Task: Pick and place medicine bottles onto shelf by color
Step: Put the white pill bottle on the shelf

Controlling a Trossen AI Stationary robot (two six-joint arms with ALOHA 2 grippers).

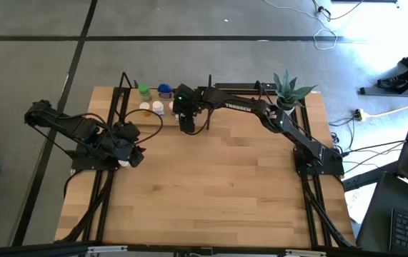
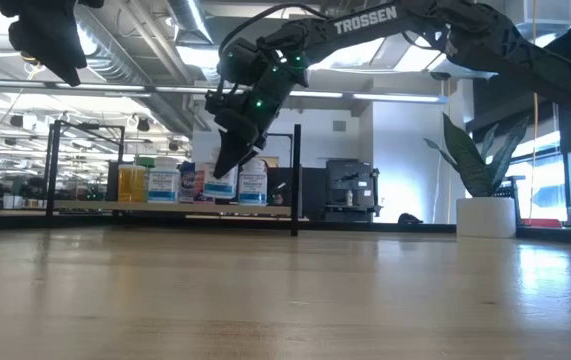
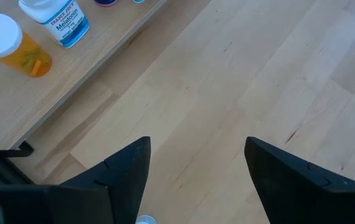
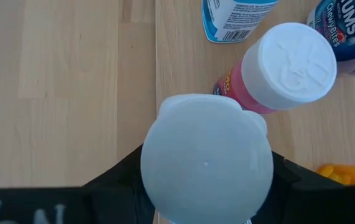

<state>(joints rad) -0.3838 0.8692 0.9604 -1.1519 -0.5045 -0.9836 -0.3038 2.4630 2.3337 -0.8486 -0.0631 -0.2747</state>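
The shelf [image 1: 150, 114] stands at the table's far left, its light board [image 2: 165, 207] framed by black posts. Several medicine bottles [image 1: 153, 100] stand on it: a green one [image 1: 143, 91], a blue one [image 1: 164, 91] and white ones. My right gripper [image 1: 186, 121] is at the shelf's right end, shut on a white-capped bottle [image 4: 205, 168]. My left gripper [image 1: 131, 153] is open and empty over the table, just near of the shelf. Its wrist view shows an orange bottle with a white cap [image 3: 9, 46] and a white bottle with a blue label [image 3: 59, 22] standing on the shelf. My right gripper holds the white-capped bottle between its two fingers [image 4: 124, 180], which come from above and point down. The wide white cap [image 4: 205, 140] hides where the fingers meet the bottle's body. The bottle is tilted. Whether its base is on the board, I cannot tell.
Next to the held bottle stand a pink bottle with a white cap [image 4: 289, 65], a white and blue bottle [image 4: 233, 18] and a dark blue one [image 4: 345, 28]. A potted plant [image 1: 287, 91] stands at the far right. A black shelf post [image 2: 295, 180] rises beside my right gripper.
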